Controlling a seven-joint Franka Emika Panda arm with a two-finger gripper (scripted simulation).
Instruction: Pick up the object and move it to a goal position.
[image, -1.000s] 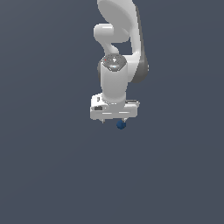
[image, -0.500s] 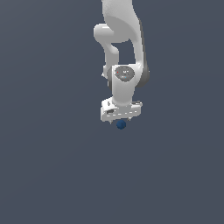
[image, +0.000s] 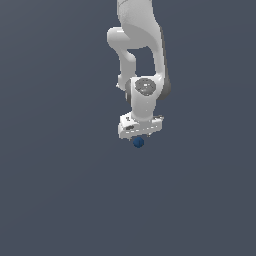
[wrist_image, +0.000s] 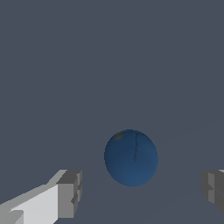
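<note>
Plain dark grey-blue backdrop (image: 50, 190) throughout, flat and even; no walls, floor edge, furniture or windows discernible.

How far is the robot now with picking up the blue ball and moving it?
Done: the gripper sits just above the blue ball. In hand: the wrist view shows open jaws, a clear gap on each side of the ball, so no grasp yet. Left: close, lift and carry it; no goal marker shows in either view.

White arm hanging down, pincer (image: 139, 136) open
</note>
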